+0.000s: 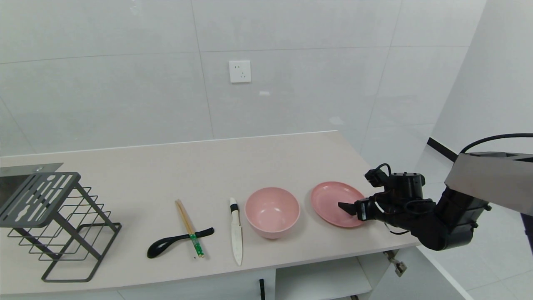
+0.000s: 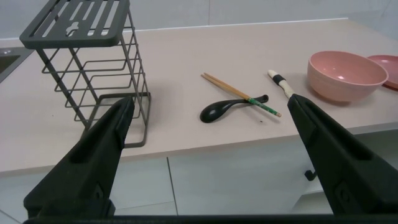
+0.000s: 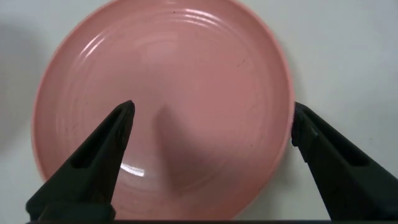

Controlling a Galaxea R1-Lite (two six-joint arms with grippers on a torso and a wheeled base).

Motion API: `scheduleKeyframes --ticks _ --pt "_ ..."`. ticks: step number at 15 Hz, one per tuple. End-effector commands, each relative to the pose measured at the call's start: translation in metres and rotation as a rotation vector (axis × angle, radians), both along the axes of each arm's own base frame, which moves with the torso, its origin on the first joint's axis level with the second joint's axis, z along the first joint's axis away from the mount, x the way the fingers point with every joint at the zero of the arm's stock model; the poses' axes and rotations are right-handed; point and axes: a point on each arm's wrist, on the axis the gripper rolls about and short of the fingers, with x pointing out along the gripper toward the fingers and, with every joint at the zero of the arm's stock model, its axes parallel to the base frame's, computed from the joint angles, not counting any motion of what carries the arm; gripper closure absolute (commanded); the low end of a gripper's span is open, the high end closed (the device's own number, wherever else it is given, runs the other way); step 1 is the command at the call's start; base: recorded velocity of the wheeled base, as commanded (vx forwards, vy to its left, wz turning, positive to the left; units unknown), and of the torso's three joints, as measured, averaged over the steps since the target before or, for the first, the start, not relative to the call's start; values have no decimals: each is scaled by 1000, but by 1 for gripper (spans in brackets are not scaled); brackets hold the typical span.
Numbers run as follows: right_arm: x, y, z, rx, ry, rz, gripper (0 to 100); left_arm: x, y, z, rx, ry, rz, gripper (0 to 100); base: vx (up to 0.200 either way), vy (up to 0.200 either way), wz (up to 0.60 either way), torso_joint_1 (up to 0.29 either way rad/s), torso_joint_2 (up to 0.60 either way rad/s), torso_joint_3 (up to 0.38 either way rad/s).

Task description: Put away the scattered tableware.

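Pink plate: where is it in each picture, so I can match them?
Head view: plate right of the bowl, under the right gripper.
Left wrist view: plate beside the bowl, cut by the picture's edge.
Right wrist view: plate beneath the open right gripper.
Shared landmark: the bowl, head and left wrist views.

counter (image 1: 250, 166) beige | wall outlet (image 1: 240, 71) white | far left: possibly a sink (image 1: 25, 168)
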Motion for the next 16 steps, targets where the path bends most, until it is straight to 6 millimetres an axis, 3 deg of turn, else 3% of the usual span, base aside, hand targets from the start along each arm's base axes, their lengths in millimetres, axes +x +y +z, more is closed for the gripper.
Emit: scheduleKeyframes --ticks 1,3,4,10,11,14,16 --pt "-1 4 -4 -3 8 11 0 0 0 0 0 1 0 0 0 0 0 0 0 0" --pt "-1 4 -5 -4 13 11 0 0 0 0 0 1 0 0 0 0 0 0 0 0" --pt "-1 3 -7 -4 16 9 100 0 0 0 0 1 0 0 0 0 0 0 0 0" --pt "0 -3 -19 -65 35 -83 100 0 0 0 -2 1 -3 0 0 0 0 0 0 0" --pt "5 -6 -12 -53 -3 -93 100 0 0 0 -2 0 -2 0 0 0 0 0 0 0" --pt "13 -7 34 52 -165 -142 100 0 0 0 -3 0 0 0 0 0 0 0 0 0" --pt "8 -6 70 178 -224 -190 100 0 0 0 -3 1 0 0 0 0 0 0 0 0"
